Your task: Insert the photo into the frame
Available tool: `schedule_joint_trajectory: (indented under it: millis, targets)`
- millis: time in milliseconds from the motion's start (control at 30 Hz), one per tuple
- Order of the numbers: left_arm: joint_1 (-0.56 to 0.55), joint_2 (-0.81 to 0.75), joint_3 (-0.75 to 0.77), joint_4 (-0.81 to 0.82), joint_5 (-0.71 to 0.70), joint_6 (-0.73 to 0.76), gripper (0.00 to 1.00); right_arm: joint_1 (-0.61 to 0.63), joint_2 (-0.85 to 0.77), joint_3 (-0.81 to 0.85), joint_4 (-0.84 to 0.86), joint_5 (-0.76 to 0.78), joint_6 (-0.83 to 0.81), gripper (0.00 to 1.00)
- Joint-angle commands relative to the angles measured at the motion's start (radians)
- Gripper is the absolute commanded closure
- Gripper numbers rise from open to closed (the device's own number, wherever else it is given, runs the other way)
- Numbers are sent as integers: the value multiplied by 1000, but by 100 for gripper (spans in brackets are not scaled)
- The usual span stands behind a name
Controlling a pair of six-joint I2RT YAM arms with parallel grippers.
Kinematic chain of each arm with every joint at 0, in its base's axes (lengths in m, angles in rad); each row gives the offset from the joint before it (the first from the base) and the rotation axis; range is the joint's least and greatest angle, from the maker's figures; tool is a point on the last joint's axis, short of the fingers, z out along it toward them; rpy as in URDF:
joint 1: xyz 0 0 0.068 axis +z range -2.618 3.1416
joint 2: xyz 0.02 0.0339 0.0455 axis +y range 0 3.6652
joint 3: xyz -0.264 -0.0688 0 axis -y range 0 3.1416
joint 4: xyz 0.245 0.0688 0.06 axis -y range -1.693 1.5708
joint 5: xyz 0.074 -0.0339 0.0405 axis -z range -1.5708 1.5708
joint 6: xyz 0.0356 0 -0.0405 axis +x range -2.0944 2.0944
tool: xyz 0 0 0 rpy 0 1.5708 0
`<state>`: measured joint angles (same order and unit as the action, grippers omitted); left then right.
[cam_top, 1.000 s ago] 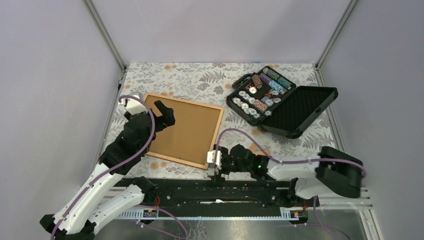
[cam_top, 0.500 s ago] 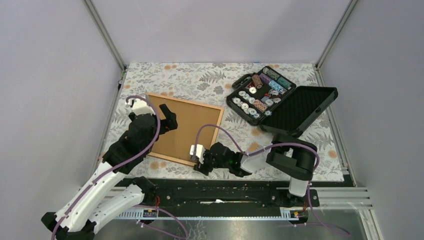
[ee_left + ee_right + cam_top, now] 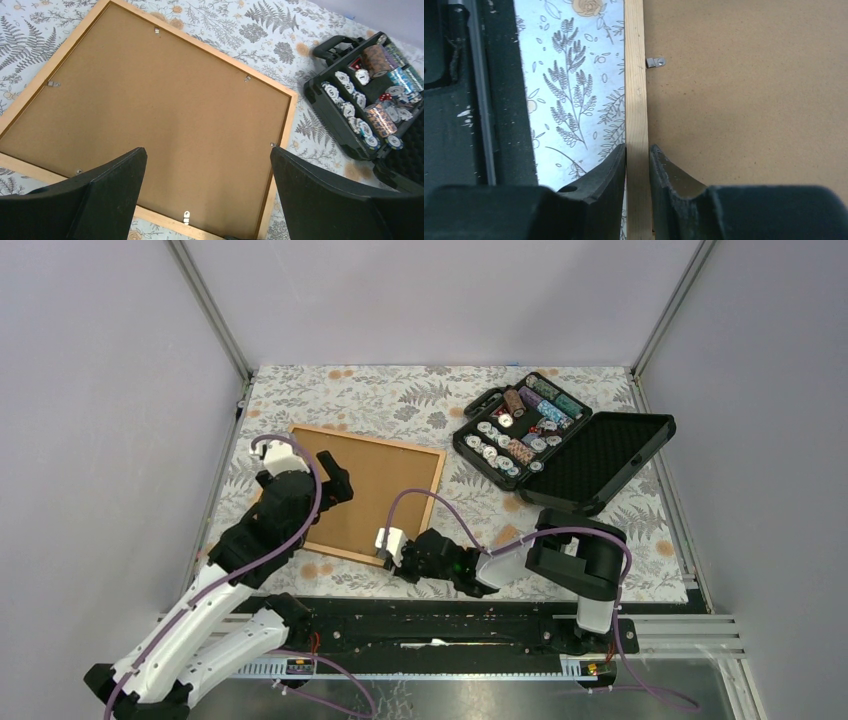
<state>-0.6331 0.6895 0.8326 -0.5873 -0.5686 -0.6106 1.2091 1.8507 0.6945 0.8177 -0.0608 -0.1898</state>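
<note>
The frame (image 3: 437, 480) lies back-up on the floral cloth at centre left, a thin tan wooden border around a brown backing board (image 3: 375, 490). My right gripper (image 3: 388, 548) is low at the frame's near edge. In the right wrist view its fingers (image 3: 637, 150) pinch the wooden border (image 3: 635, 75), one on the cloth side, one on the board (image 3: 749, 90). My left gripper (image 3: 335, 475) hovers open over the frame's left part. In the left wrist view its wide-apart fingers (image 3: 207, 155) hold nothing above the board (image 3: 150, 100). The photo is out of view.
An open black case of poker chips (image 3: 560, 440) sits at the back right, also in the left wrist view (image 3: 370, 115). Small metal tabs (image 3: 655, 62) line the board's edge. The black base rail (image 3: 474, 100) runs just beside the frame's near edge.
My right arm swung left along the near edge to the frame's near side, and its jaws closed from wide open onto the wooden border. The left gripper shifted only slightly.
</note>
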Motion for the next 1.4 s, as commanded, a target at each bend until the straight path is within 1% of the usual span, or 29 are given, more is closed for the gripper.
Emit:
schedule_joint_trajectory:
  millis: [0,67,100,133,200,300,367,433,500,567,667,800,1000,1167,1267,1367]
  targets:
    - [4,36,49,9,-27,-16,1,2,-8,22,19,83,3,77]
    - [5,57,48,9,-13,-27,1,2,-12,28,14,88,19,91]
    - [6,80,50,9,6,-28,1,1,-21,31,11,108,34,96]
    - [12,103,56,3,23,-33,1,1,-33,34,6,132,44,99]
    - [43,154,70,-11,91,-40,1,-2,-70,40,-15,173,81,100]
    - [157,218,80,-13,286,-56,1,-19,-120,42,-52,180,175,100]
    - [260,231,56,-15,416,-119,1,-29,-155,27,-37,191,261,100]
    - [351,213,9,-32,480,-221,1,-31,-187,21,-33,220,339,100]
    - [397,165,-66,-14,540,-297,1,-32,-206,28,-43,243,424,100]
    - [403,107,-151,20,563,-368,1,-37,-213,41,-50,241,501,100]
    - [403,19,-256,94,564,-442,2,-44,-217,62,-70,226,559,100]
    - [403,-61,-373,226,671,-519,2,-52,-223,94,-118,223,597,100]
    - [403,-103,-467,321,696,-600,1,-63,-229,115,-151,250,656,100]
    - [409,-106,-577,494,748,-635,2,-66,-226,135,-162,222,677,100]
    - [421,-98,-613,580,778,-644,9,-67,-229,137,-165,216,684,100]
    - [424,-92,-630,620,784,-644,23,-70,-229,137,-164,219,690,100]
